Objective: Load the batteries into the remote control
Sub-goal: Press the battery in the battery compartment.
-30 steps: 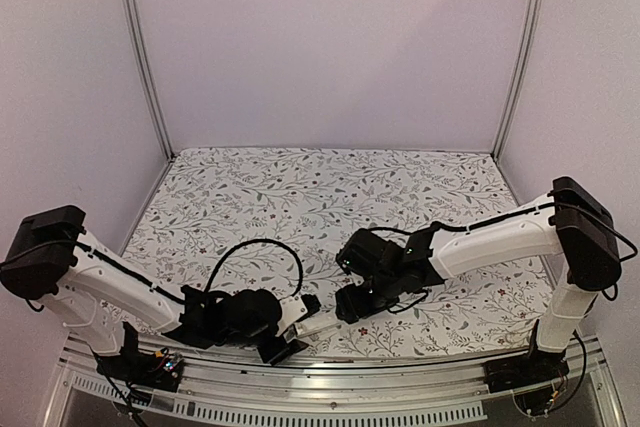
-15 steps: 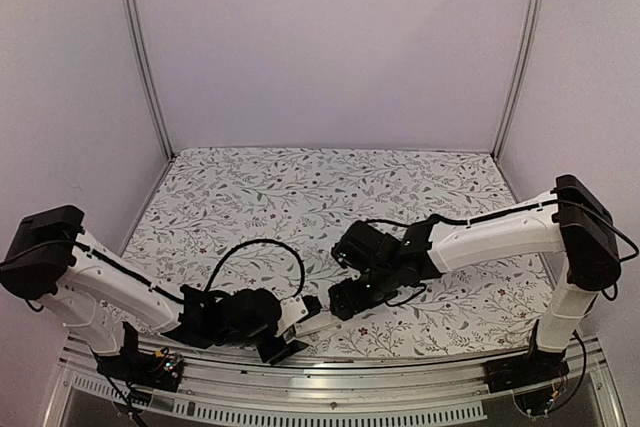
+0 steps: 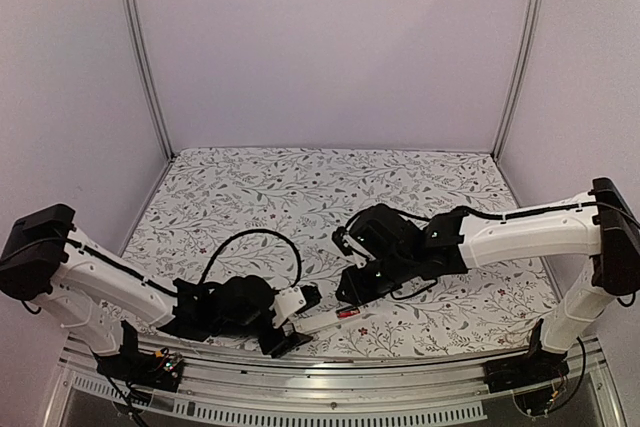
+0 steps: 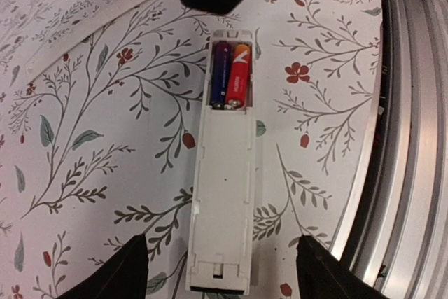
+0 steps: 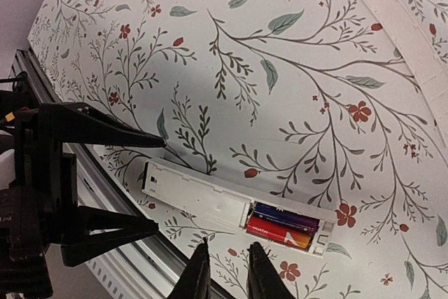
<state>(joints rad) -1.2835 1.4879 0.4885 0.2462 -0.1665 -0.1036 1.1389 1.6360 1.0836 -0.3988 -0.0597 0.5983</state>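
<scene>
The white remote control [image 4: 218, 187] lies back-up on the flowered cloth beside the near rail, its compartment uncovered. Both batteries [image 4: 231, 75] lie side by side in that recess, a dark purple one and a red one [image 5: 278, 232]. My left gripper [image 4: 222, 271] is open and straddles the remote's closed end without touching it. My right gripper [image 5: 227, 274] hovers just beside the compartment end, its fingers nearly together with a narrow gap and nothing between them. From above, the remote [image 3: 325, 320] lies between the left gripper [image 3: 293, 325] and the right gripper [image 3: 358, 289].
A thin white cover plate [image 4: 91, 33] lies flat on the cloth a short way beyond the remote, also seen as the cover plate [image 5: 409, 40]. The metal rail [image 4: 413, 138] of the table's near edge runs right alongside the remote.
The right gripper drew back off the remote's compartment end and narrowed its jaws. The red battery now shows in the remote from above. The left gripper stayed put around the other end.
</scene>
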